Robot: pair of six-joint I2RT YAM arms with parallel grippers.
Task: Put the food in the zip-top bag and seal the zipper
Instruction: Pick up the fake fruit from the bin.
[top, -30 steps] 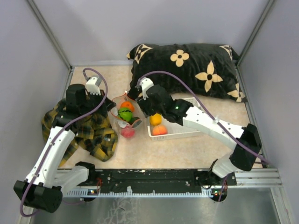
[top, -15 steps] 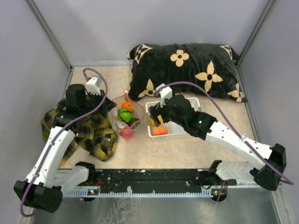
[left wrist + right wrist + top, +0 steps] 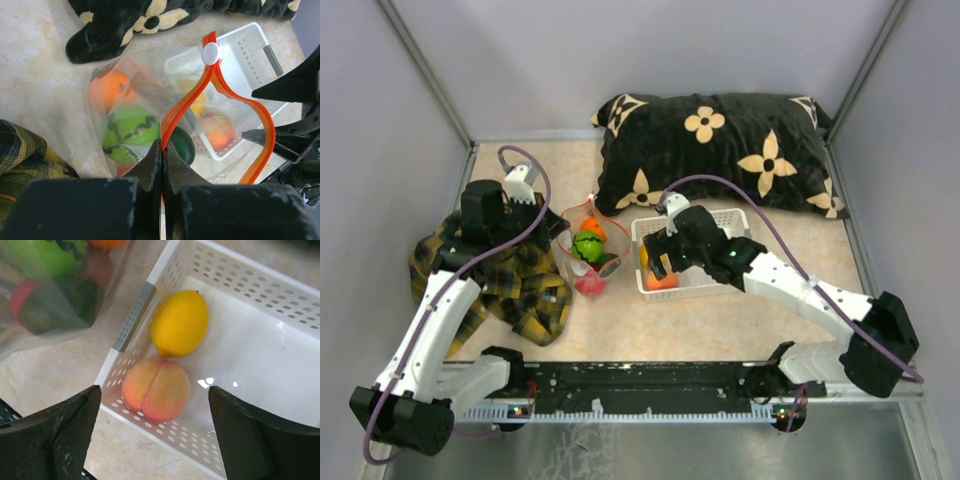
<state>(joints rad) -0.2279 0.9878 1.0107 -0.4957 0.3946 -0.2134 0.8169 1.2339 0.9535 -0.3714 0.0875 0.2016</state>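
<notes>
The clear zip-top bag (image 3: 588, 252) lies open between the arms. It holds an orange fruit (image 3: 107, 90), a striped green one (image 3: 127, 131), a dark green one (image 3: 181, 145) and a red one (image 3: 592, 285). My left gripper (image 3: 162, 150) is shut on the orange zipper (image 3: 220, 90) strip and holds the bag's mouth up. The white slider (image 3: 210, 52) sits at the far end. My right gripper (image 3: 155, 390) hangs open over the white basket (image 3: 260, 340). Its fingers (image 3: 75, 425) straddle the peach (image 3: 156, 389) without touching it. A yellow lemon (image 3: 180, 322) lies just beyond.
A black pillow with cream flowers (image 3: 720, 140) lies along the back, just behind the basket (image 3: 705, 291) and the bag. A yellow plaid cloth (image 3: 510, 280) is heaped under my left arm. Grey walls close in the table on three sides.
My right gripper has swung right from the bag's mouth to above the basket, and its jaws have widened. The left gripper and the bag have stayed put.
</notes>
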